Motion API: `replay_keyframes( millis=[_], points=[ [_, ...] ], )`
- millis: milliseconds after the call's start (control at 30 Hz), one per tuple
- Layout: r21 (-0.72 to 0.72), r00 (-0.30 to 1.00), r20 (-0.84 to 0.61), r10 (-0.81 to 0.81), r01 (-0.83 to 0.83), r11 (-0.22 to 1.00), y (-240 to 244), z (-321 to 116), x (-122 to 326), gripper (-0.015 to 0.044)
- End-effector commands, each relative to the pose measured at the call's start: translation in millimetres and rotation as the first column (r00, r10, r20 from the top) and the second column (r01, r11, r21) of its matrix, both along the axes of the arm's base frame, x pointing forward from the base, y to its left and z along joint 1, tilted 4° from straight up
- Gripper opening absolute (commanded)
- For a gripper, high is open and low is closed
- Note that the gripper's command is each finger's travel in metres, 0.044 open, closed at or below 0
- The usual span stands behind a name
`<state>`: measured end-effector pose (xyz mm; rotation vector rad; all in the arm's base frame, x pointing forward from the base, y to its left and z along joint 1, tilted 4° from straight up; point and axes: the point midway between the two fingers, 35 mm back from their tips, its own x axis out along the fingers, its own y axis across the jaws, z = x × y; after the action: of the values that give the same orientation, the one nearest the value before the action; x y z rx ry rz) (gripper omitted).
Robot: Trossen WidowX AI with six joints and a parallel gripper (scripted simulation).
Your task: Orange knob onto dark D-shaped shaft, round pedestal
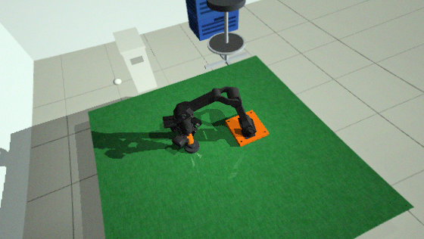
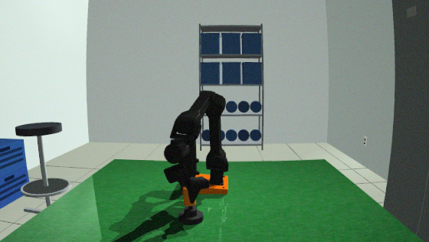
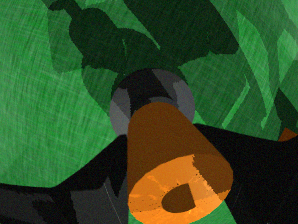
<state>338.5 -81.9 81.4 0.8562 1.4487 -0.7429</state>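
Note:
The orange knob (image 1: 190, 140) (image 2: 188, 197) (image 3: 160, 132) stands about upright over the round dark pedestal (image 1: 193, 148) (image 2: 191, 218) (image 3: 119, 114). My gripper (image 1: 189, 138) (image 2: 190, 196) (image 3: 160, 136) is shut on the knob, one finger on each side. In the exterior view a short piece of dark shaft (image 2: 190, 209) shows between the knob's lower end and the pedestal's base, so the knob is not down on the base. The knob's near end shows a D-shaped hole, its flat edge to the right in the wrist view. Whether the shaft's tip is inside the knob is hidden.
The arm stands on an orange base plate (image 1: 260, 128) (image 2: 221, 189) on the green mat (image 1: 265, 189) (image 2: 287, 207) (image 3: 45, 125), beyond the pedestal in the exterior view. A stool (image 1: 226, 43) (image 2: 41, 153) and a blue cabinet (image 1: 212, 23) (image 2: 9, 168) stand off the mat.

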Motion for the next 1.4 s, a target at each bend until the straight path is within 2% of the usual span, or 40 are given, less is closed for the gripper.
replay_keyframes(
  millis=[0, 1367],
  points=[
    [-0.005, 1.000, 0.004, -0.010, 0.010, 1.000, -0.8, 0.0, 0.8, 0.0000],
    [-0.005, 1.000, 0.004, -0.010, 0.010, 1.000, 0.3, -3.0, -3.6, 0.0000]
  ],
)
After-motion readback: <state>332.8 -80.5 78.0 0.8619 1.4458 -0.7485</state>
